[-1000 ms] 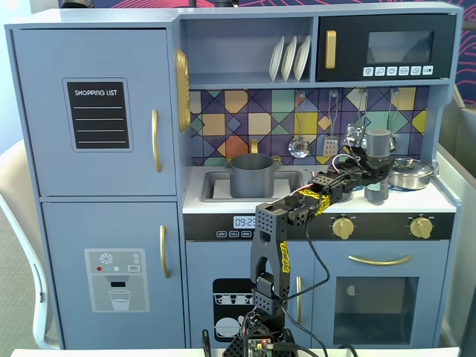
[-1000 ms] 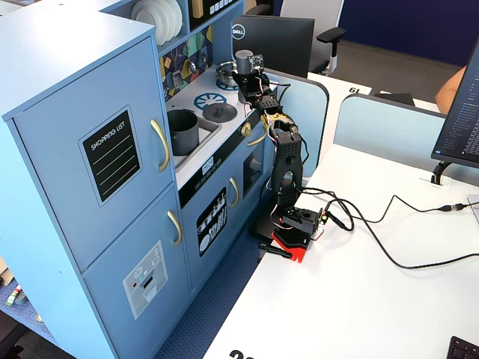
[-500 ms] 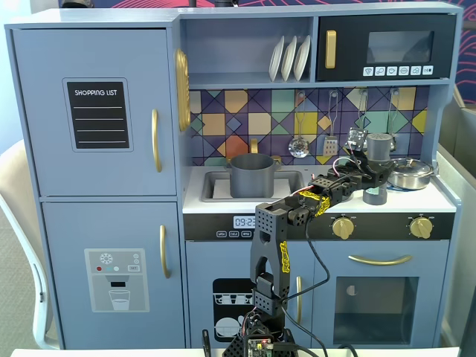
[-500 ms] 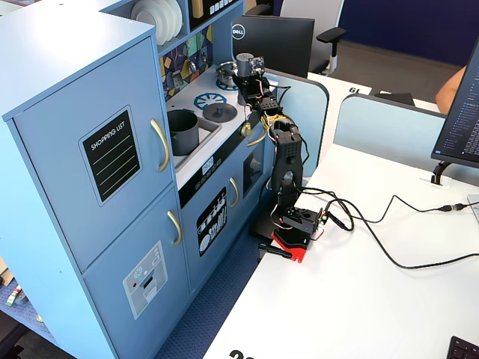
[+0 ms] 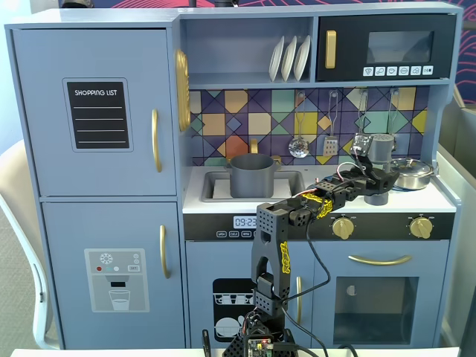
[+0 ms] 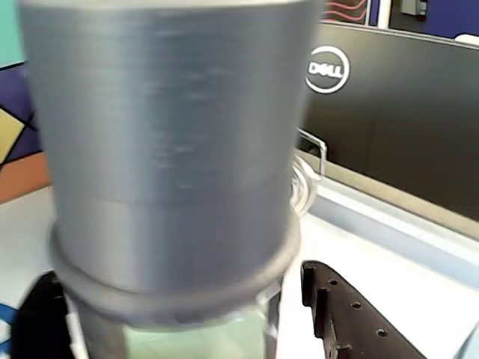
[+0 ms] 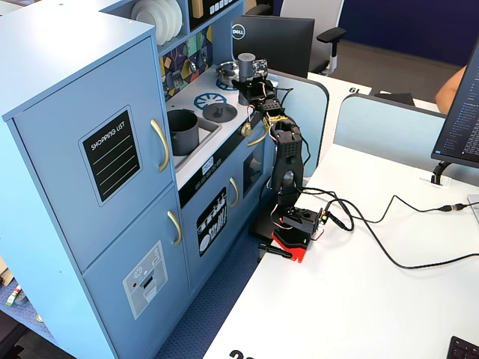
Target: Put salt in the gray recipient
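The salt (image 5: 380, 147) is a slim gray shaker with a pale green label. It stands upright at the front right of the toy stovetop, and in a fixed view from the side the salt (image 7: 245, 63) sits beside the end of the arm. In the wrist view the salt (image 6: 172, 149) fills the picture. My gripper (image 6: 176, 277) is open, with one black finger on each side of the shaker's body. A thin gap shows at the right finger (image 6: 340, 314). The gray recipient (image 5: 251, 175), a dark pot, sits in the sink to the left, and its place there shows from the side as the gray recipient (image 7: 182, 131).
A flat gray lid (image 5: 376, 198) lies on the burner just in front of my gripper (image 5: 378, 181). A shiny silver pan (image 5: 411, 173) stands right of the shaker. Utensils (image 5: 299, 145) hang on the tiled back wall. A Dell monitor (image 6: 389, 127) stands behind the kitchen's side wall.
The arm has dropped lower and reached farther toward the back right. The fingers now sit low around the shaker's body. The shaker has stayed in almost the same place.
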`<control>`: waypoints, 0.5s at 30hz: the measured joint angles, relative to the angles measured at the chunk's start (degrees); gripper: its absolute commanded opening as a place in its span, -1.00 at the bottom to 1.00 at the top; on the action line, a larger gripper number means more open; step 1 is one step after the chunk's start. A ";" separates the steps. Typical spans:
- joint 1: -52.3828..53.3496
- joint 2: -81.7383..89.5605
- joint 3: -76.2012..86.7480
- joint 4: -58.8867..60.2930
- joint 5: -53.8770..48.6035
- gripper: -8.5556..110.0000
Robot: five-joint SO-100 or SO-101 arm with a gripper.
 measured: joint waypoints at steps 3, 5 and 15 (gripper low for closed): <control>0.00 0.09 1.05 -0.09 0.09 0.01; -0.35 1.32 2.11 -0.09 0.18 0.01; -0.35 23.91 17.23 8.53 0.44 -0.10</control>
